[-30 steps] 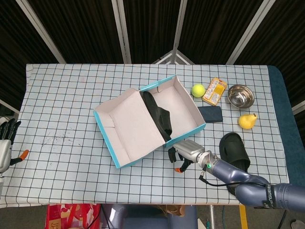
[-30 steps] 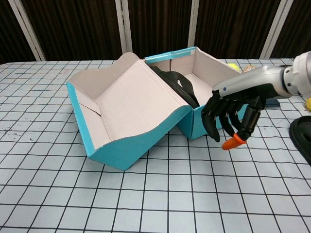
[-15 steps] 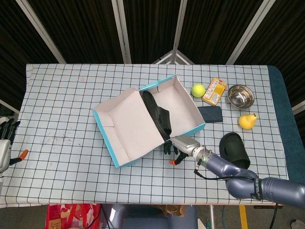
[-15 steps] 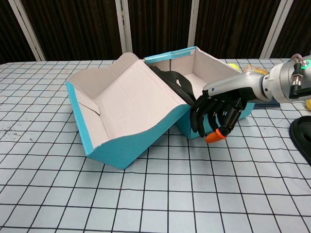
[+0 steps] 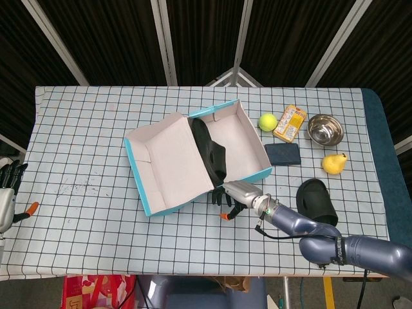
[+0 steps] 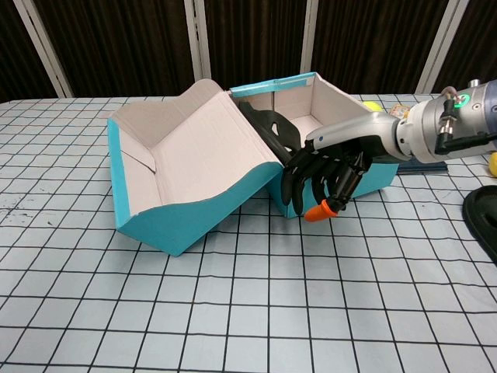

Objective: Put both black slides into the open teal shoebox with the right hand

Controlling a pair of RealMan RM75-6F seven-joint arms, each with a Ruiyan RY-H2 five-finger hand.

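Note:
The open teal shoebox (image 5: 164,164) (image 6: 194,148) lies mid-table with its lid folded out to the left. One black slide (image 5: 209,151) (image 6: 273,128) leans inside the box against the lid-side wall. The other black slide (image 5: 315,201) (image 6: 483,214) rests on the table to the right of the box. My right hand (image 5: 230,196) (image 6: 322,175) holds nothing. Its fingers hang down, spread, and touch the box's near teal wall at the corner. My left hand (image 5: 8,187) idles at the far left edge, fingers apart and empty.
Right of the box lie a dark wallet (image 5: 283,154), a tennis ball (image 5: 267,121), an orange snack packet (image 5: 290,122), a steel bowl (image 5: 324,129) and a yellow pear (image 5: 333,163). The orange fingertip of my left hand is at the left edge.
My right hand has slid left along the box's near wall to its corner. The box has shifted and turned a little to the left and back.

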